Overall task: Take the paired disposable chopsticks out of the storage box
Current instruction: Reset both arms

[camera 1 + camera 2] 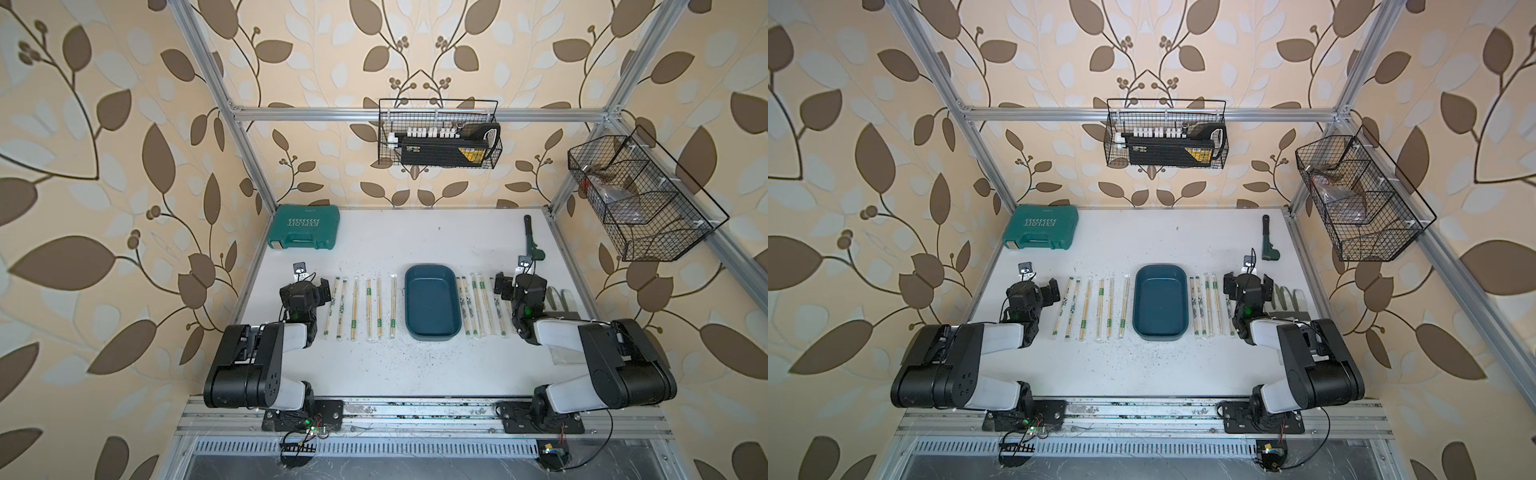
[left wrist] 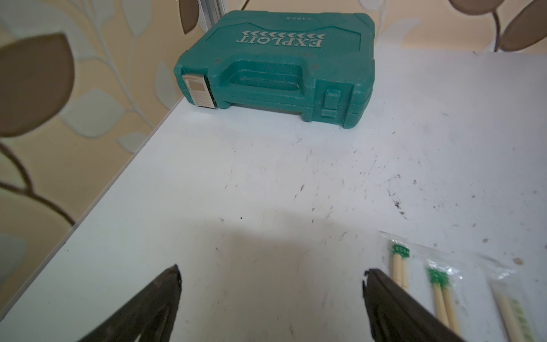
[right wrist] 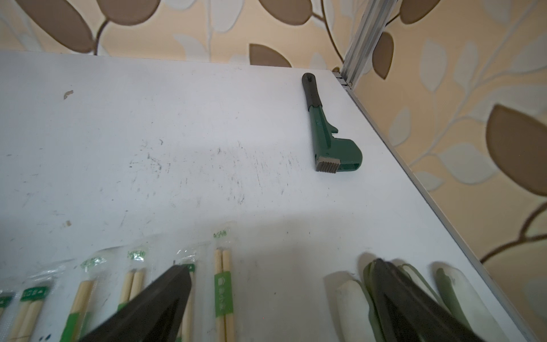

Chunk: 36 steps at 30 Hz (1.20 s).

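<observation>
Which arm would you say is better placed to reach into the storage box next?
Right, marginally: the right gripper, open, is nearer the storage box than the left gripper, also open. But the box looks empty; the paired disposable chopsticks lie on the table either side.

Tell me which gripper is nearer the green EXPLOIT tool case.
Left. The left gripper is just nearer the robot than the tool case, on the same side; the right gripper is across the table, beyond the storage box.
</observation>
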Each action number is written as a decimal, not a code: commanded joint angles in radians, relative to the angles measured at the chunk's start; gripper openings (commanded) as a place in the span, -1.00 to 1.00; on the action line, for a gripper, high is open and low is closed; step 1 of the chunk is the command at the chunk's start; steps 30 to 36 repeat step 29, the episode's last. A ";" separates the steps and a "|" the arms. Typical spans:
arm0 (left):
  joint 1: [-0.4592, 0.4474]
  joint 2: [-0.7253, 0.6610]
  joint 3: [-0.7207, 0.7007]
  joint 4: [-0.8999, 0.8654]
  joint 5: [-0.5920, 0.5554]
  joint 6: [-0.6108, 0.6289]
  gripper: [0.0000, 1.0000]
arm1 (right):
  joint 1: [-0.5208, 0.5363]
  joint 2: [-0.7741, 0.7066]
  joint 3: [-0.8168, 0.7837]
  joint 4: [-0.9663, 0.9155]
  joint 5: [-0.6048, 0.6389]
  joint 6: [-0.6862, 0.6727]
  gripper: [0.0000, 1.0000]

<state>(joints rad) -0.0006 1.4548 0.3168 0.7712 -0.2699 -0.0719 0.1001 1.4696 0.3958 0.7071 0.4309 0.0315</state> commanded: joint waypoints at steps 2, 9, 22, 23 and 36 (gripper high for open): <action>0.045 0.036 0.043 0.021 0.080 -0.025 0.98 | -0.028 0.008 0.021 0.014 -0.079 0.027 0.99; 0.048 0.036 0.048 0.008 0.083 -0.024 0.98 | -0.044 0.029 -0.039 0.114 -0.139 0.028 0.99; 0.070 0.038 0.063 -0.020 0.127 -0.031 0.98 | -0.041 0.041 -0.035 0.138 -0.137 0.016 0.99; 0.070 0.037 0.061 -0.020 0.128 -0.031 0.98 | -0.042 0.044 -0.032 0.134 -0.141 0.018 0.99; 0.073 0.038 0.062 -0.021 0.132 -0.032 0.98 | -0.043 0.039 -0.034 0.134 -0.141 0.016 0.99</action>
